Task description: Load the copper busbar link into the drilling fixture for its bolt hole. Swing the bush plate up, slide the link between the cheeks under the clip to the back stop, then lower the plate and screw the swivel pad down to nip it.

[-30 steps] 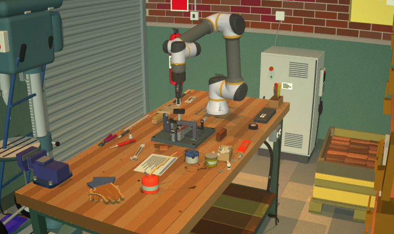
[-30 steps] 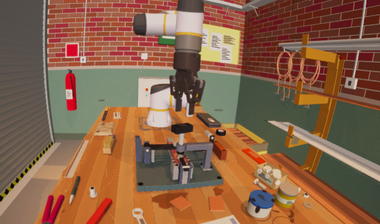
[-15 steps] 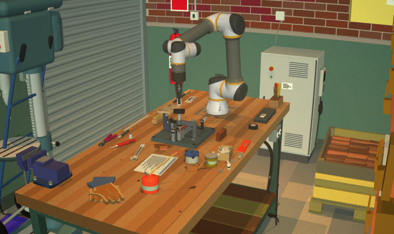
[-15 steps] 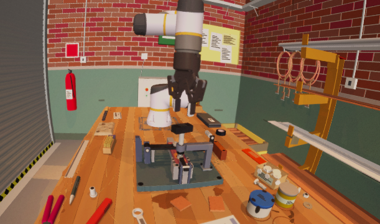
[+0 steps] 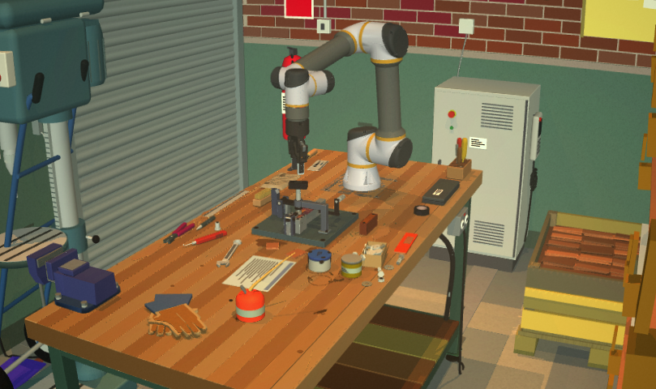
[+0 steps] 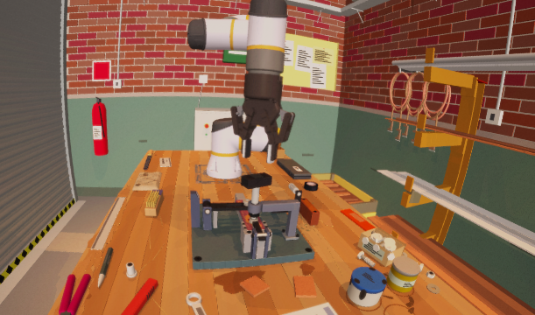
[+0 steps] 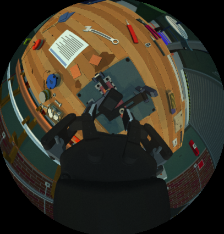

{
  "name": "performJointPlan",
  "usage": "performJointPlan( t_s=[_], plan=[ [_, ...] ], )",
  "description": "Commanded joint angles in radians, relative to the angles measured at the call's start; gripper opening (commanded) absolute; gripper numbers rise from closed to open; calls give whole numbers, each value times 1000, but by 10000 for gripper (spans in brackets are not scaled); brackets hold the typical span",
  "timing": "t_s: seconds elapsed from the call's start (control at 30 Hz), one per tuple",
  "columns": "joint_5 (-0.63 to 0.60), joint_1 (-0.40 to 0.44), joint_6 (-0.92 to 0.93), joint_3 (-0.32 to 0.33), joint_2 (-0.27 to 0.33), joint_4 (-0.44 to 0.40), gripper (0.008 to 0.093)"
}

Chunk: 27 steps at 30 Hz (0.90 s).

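The copper busbar link lies between the cheeks of the drilling fixture on its grey base plate in the middle of the bench. The bush plate lies down across the fixture. The black knob of the swivel pad screw stands up from it. My gripper hangs open and empty a short way above that knob. From the side camera the gripper is straight over the knob and fixture.
A brown block lies just right of the fixture and a wire brush lies to its left. Two copper pads and a spanner lie in front. Tape tins and a box stand to the front right.
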Motion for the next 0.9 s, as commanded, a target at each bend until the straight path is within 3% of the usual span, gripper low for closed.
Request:
performJointPlan(
  t_s=[0.0, 0.87],
  plan=[
    [0, 0, -20, 0, -1, 0, 580],
    [0, 0, -750, 0, -1, 0, 580]
  ],
)
